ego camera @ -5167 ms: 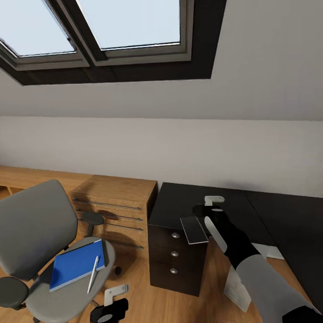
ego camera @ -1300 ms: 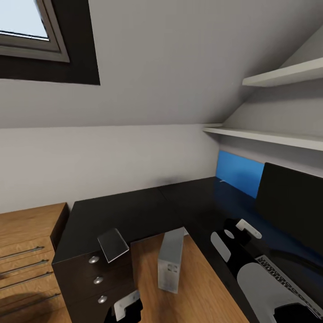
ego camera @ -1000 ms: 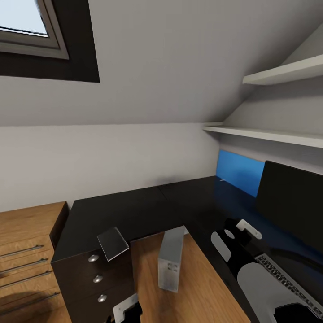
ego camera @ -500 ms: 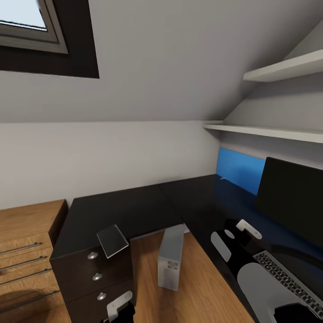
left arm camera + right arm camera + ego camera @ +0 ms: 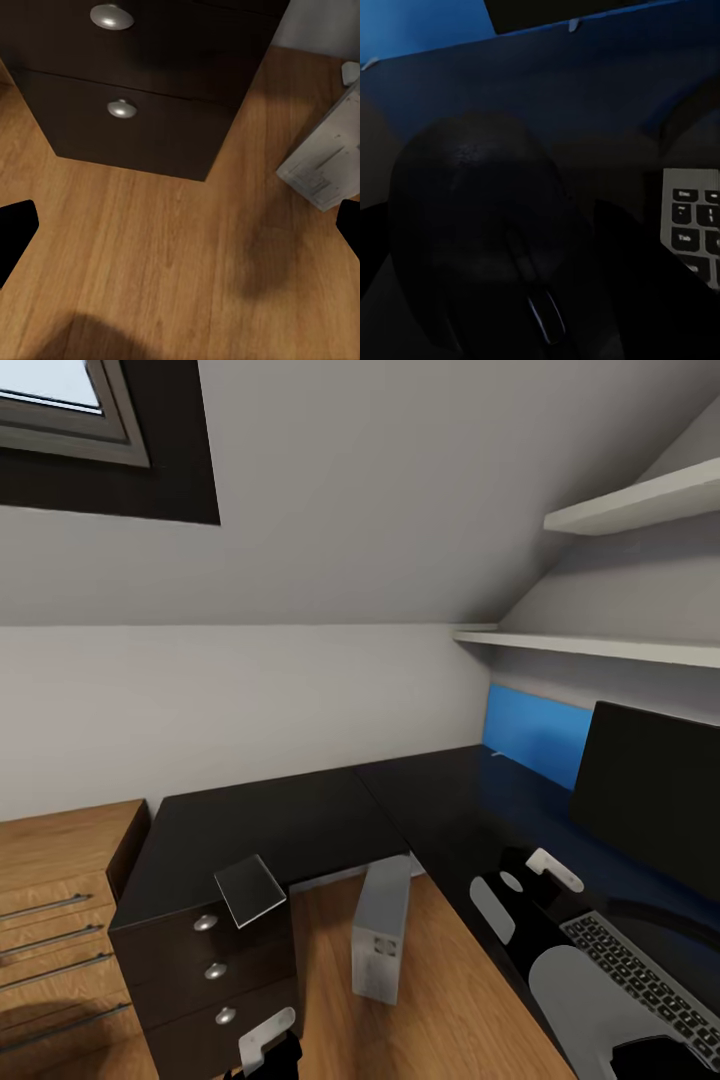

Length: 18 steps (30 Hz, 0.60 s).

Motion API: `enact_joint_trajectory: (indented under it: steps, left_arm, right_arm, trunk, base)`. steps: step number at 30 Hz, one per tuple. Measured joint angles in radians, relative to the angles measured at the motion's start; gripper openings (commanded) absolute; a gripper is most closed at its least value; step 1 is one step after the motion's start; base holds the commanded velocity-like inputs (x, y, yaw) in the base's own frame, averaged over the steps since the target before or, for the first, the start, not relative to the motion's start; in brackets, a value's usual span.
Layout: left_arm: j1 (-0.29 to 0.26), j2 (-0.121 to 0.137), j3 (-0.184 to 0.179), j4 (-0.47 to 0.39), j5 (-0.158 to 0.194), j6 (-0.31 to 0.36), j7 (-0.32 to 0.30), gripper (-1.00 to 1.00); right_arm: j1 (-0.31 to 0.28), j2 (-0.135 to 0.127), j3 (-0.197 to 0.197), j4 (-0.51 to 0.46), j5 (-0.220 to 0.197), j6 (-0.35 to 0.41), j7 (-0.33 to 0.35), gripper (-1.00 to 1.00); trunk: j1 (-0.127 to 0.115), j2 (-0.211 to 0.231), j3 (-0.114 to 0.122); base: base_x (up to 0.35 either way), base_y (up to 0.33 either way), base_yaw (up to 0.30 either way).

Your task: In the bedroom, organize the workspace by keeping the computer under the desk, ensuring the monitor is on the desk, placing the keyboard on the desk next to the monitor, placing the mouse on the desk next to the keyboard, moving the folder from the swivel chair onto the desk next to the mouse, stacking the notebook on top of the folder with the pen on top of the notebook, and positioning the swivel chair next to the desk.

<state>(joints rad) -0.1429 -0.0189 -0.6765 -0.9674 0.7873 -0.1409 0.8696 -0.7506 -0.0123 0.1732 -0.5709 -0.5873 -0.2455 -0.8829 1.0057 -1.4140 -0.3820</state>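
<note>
The black L-shaped desk (image 5: pixel 300 820) has a blue back panel. The monitor (image 5: pixel 650 800) stands on it at the right, with the keyboard (image 5: pixel 640 980) lying in front. The grey notebook (image 5: pixel 250 890) rests on the corner over the drawer unit. The computer (image 5: pixel 380 935) stands on the floor in the desk's inner corner. My right gripper (image 5: pixel 535 865) hovers over the desk left of the keyboard. In the right wrist view the black mouse (image 5: pixel 472 217) sits close between the jaws, keyboard (image 5: pixel 694 225) beside it. My left gripper (image 5: pixel 180 225) hangs open over the floor.
A light wooden drawer chest (image 5: pixel 60 900) stands left of the black three-drawer unit (image 5: pixel 215 970). White shelves (image 5: pixel 600 650) hang above the monitor under the sloped ceiling. Wooden floor (image 5: pixel 150 262) lies before the drawer unit (image 5: pixel 150 90) and the computer (image 5: pixel 322 157).
The camera turned right from the swivel chair to the desk corner, then tilted slightly down, bringing more keyboard into view. Both arms changed their pose relative to me during the turn.
</note>
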Motion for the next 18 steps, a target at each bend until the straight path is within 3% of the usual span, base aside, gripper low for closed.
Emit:
enact_joint_trajectory:
  steps: [18]
  left_arm:
    - [0.000, 0.001, -0.001, -0.048, -0.005, -0.005, 0.008, 1.00]
  right_arm:
    - [0.000, 0.003, -0.003, 0.002, -0.002, -0.027, -0.044, -1.00]
  trunk:
    - [0.069, -0.126, -0.056]
  base:
    - [0.000, 0.000, 0.000]
